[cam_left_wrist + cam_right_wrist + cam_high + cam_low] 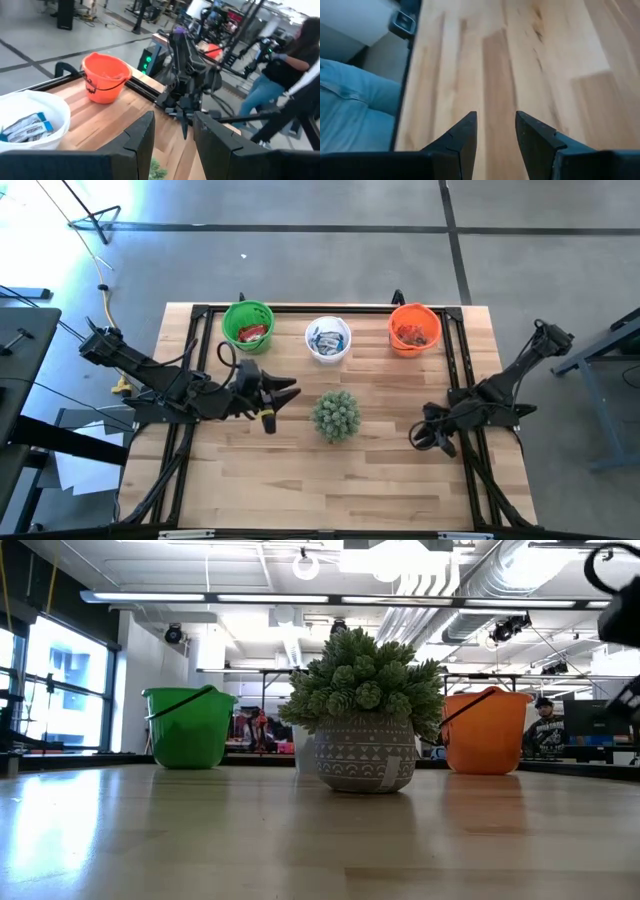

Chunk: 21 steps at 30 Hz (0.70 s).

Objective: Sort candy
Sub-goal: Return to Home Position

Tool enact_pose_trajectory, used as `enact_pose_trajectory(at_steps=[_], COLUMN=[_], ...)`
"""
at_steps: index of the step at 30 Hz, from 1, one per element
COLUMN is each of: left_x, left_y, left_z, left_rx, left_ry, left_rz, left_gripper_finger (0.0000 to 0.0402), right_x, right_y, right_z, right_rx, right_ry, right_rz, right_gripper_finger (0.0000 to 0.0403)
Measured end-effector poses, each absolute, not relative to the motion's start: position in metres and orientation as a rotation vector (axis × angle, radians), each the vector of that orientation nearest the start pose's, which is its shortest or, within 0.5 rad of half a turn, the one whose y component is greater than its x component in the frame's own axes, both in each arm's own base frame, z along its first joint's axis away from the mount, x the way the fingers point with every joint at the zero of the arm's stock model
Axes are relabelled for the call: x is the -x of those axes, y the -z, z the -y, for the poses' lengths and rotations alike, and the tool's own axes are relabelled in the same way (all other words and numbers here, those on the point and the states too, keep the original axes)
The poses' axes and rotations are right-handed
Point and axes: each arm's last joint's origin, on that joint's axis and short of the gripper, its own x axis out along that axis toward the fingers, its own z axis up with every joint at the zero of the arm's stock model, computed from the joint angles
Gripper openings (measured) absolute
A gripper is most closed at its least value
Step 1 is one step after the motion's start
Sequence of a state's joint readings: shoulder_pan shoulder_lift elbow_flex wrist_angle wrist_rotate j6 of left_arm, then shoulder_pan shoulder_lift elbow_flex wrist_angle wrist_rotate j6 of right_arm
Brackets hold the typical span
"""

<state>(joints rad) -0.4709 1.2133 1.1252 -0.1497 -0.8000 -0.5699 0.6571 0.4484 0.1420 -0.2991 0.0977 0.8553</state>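
Candy (327, 340) sits in three buckets (391, 330) beyond the left fingers (142, 137), parted and empty by the plant (336, 415). Right fingers (465, 137), also parted, hang over the wooden surface (545, 50); a person (280, 70) shows half cut off beyond.

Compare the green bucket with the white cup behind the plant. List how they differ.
Colour: the green bucket is bright green, the white cup white. Contents: the green bucket holds red-wrapped candy; the white cup holds blue-and-white wrapped candy. Place: the green bucket stands at the row's left end, the white cup in the middle, behind the plant. Both stand upright, open-topped, in the back row.
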Motion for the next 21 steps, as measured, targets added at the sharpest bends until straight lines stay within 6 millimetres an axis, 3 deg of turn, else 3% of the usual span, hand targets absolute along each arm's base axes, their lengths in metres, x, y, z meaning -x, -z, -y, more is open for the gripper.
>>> enact_pose_trajectory(at_steps=[3,21], left_x=[-0.243,-0.247], left_y=[-0.368,-0.372], left_z=[0.100,0.088], left_rx=[0.443,0.463], left_ry=[-0.395,-0.503], left_rz=[-0.080,-0.009], left_gripper_finger=[0.0122,0.0122], right_x=[-0.085,-0.075], right_y=[-0.138,-0.163], right_z=[-0.062,-0.054], right_rx=[-0.576,-0.715], right_ry=[-0.253,-0.395], right_rz=[-0.767,-0.496], right_gripper_finger=[0.0129,0.0129])
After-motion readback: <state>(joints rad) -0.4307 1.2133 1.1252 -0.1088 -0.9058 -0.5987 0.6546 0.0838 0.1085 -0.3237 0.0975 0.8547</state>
